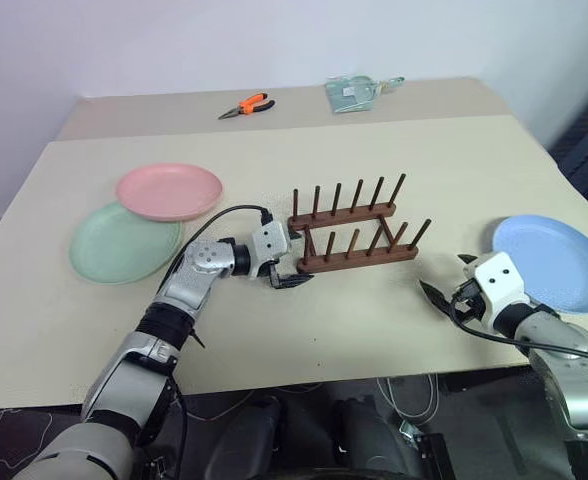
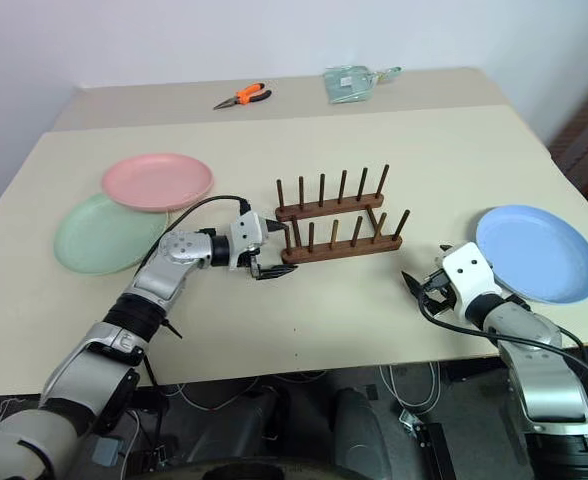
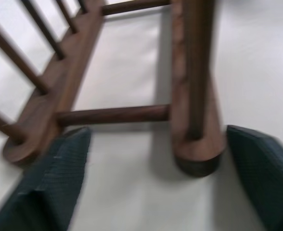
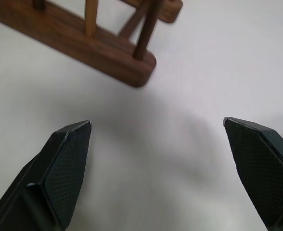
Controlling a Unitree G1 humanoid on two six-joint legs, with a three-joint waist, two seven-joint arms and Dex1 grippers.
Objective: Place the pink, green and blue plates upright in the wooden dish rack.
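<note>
Three round matte plastic plates flat on the beige table (image 1: 64, 320): salmon pink plate (image 1: 169, 191) overlapping pale mint green plate (image 1: 124, 243) far left, light blue plate (image 1: 554, 262) far right. Between them, empty dark brown wooden pegged dish rack (image 1: 354, 235). Left gripper (image 1: 291, 270) spread wide at the rack's near left end; from the left wrist, near rail's end between its fingers, nothing pinched. Right gripper (image 1: 448, 287) spread too, over bare table beside the blue plate.
</note>
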